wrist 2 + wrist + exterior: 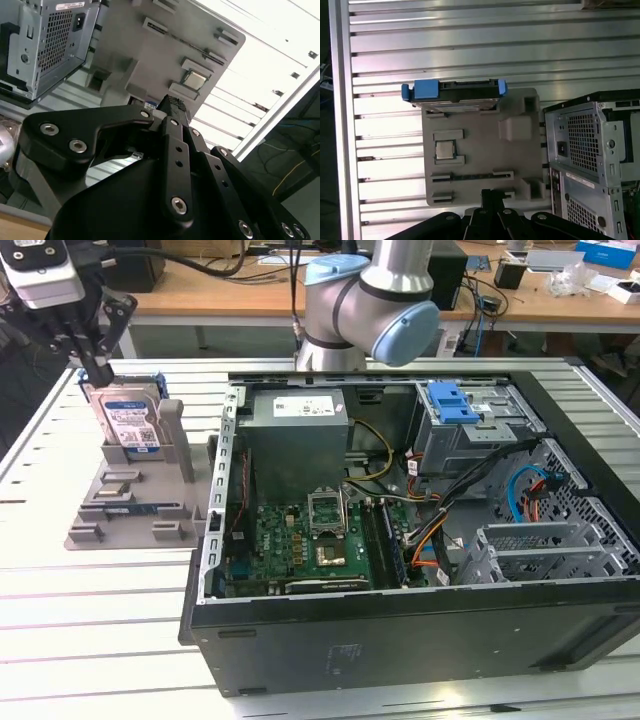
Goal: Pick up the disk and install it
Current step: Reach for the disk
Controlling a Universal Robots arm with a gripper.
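At the exterior view's left, on the slatted surface point(100, 620), a grey holder point(150, 515) sits beside the open case point(400, 640), and the disk point(130, 418) stands on edge in the holder's far slot, label toward the camera, blue rails on its sides. The gripper point(92, 368) hangs just above the disk's upper left corner; whether it touches is not clear. In the first wrist view the disk point(454, 95) shows edge-on at the far end of the holder point(480, 165), with a small chip point(444, 149) lying in a pocket nearer the gripper point(492, 194). There the jaws look closed together with nothing between them, so the disk is not yet held. The main risk, as I judge it, lies in that closed state: lowered as they are, the jaws would strike the disk's top edge or a rail, tipping it in the slot or pushing the holder across the surface. The gripper also seems set toward one corner, not centred, so a grasp taken from here could catch the disk off balance and let it swing or slip on the smooth metal. A tilted pull could bind it in the slot and drag the holder up with it. Inside the case, loose cables point(500, 490) run close to the cage point(470, 445) at the far right, and they could snag the disk.
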